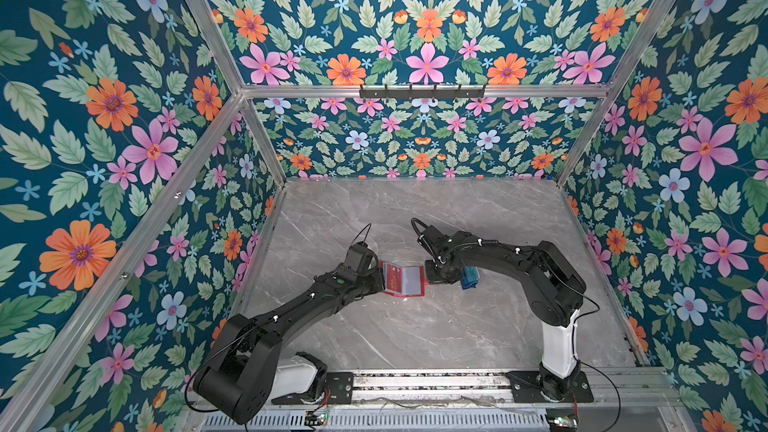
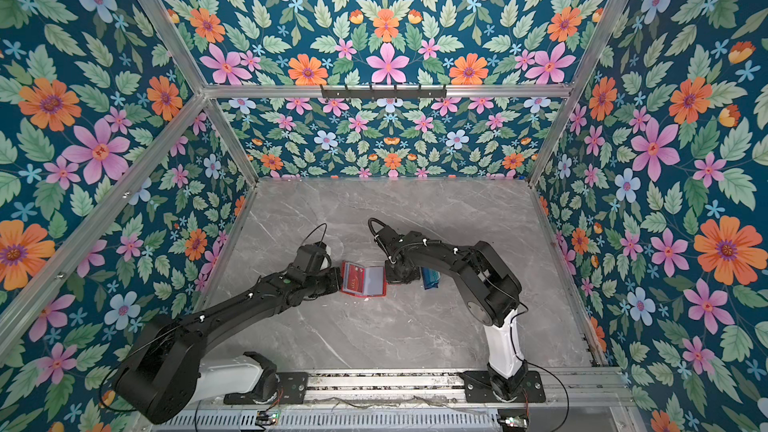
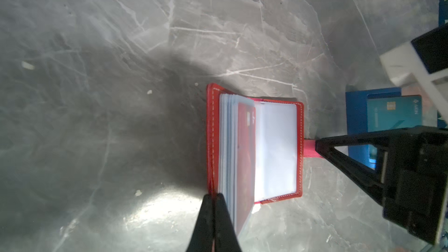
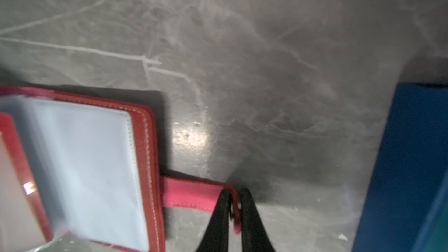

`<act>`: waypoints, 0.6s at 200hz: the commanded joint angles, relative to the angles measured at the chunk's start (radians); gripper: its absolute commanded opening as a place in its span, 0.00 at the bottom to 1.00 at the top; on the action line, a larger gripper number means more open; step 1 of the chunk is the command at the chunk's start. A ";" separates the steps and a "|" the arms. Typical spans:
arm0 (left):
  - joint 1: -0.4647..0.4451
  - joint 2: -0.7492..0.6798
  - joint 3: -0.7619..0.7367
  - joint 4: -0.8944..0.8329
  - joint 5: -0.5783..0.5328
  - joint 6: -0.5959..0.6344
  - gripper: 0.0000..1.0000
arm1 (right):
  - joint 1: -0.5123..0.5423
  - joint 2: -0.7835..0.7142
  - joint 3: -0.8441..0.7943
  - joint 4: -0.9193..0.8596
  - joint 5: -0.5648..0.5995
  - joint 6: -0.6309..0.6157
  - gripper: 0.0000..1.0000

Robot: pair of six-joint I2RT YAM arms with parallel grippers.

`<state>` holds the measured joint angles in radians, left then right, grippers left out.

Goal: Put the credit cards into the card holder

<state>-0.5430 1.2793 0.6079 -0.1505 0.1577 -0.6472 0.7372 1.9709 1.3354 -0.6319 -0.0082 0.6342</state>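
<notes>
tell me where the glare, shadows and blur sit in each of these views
Left wrist: a white glare patch on the table, a wide dark shadow beside the card holder, and its clear sleeve blown out to near white. Right wrist: soft and smeared throughout, the blue tray without crisp edges, one small glare spot on the marble. Both top views: sharp and evenly lit.
</notes>
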 commanded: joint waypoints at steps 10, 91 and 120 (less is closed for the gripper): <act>-0.031 0.013 0.039 -0.066 -0.066 0.036 0.00 | 0.000 -0.002 -0.015 0.038 -0.064 0.030 0.12; -0.180 0.101 0.172 -0.118 -0.154 0.069 0.06 | 0.001 0.013 -0.018 0.037 -0.060 0.030 0.09; -0.214 0.126 0.206 -0.117 -0.175 0.073 0.20 | 0.000 0.011 -0.016 0.029 -0.049 0.028 0.09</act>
<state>-0.7380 1.3922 0.7925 -0.2516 0.0193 -0.5941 0.7357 1.9697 1.3243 -0.5877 -0.0563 0.6510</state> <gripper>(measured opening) 0.173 0.090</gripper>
